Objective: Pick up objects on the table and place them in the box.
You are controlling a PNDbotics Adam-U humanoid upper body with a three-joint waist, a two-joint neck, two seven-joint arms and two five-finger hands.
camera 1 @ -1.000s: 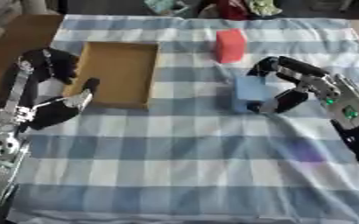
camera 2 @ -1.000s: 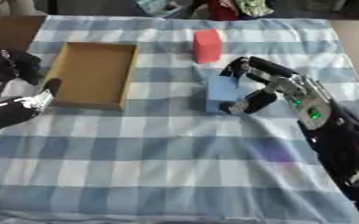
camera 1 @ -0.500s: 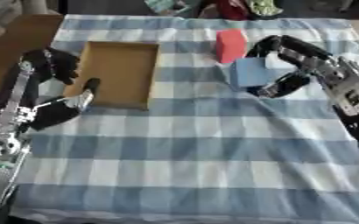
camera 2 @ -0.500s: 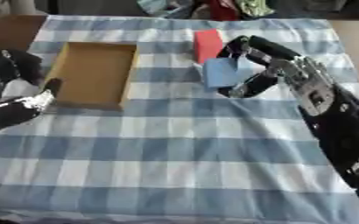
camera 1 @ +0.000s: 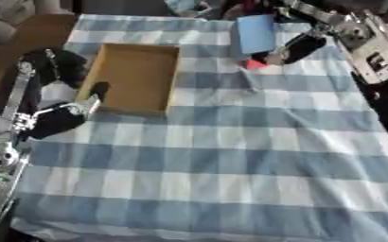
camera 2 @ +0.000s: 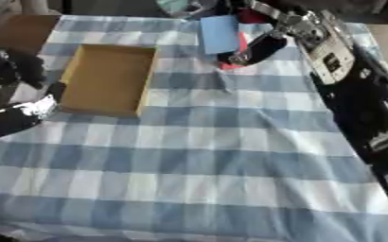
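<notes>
My right hand (camera 1: pixel 301 45) is raised over the far side of the table, shut on a light blue block (camera 1: pixel 256 34) that hangs in the air. Just below and behind the block, a red block (camera 1: pixel 254 64) rests on the checked cloth, mostly hidden by the blue one. The open cardboard box (camera 1: pixel 135 76) lies to the left with nothing visible inside. Beside the box's left wall my left hand (camera 1: pixel 58 106) hovers, fingers relaxed and open.
A blue and white checked cloth (camera 1: pixel 222 160) covers the table. Some cluttered items (camera 1: pixel 199 5) sit beyond the far edge. Bare brown tabletop (camera 1: pixel 31 33) shows at the upper left.
My right hand has lifted the blue block higher and carried it left, over the red block. The camera view has also shifted. The left hand stays by the box.
</notes>
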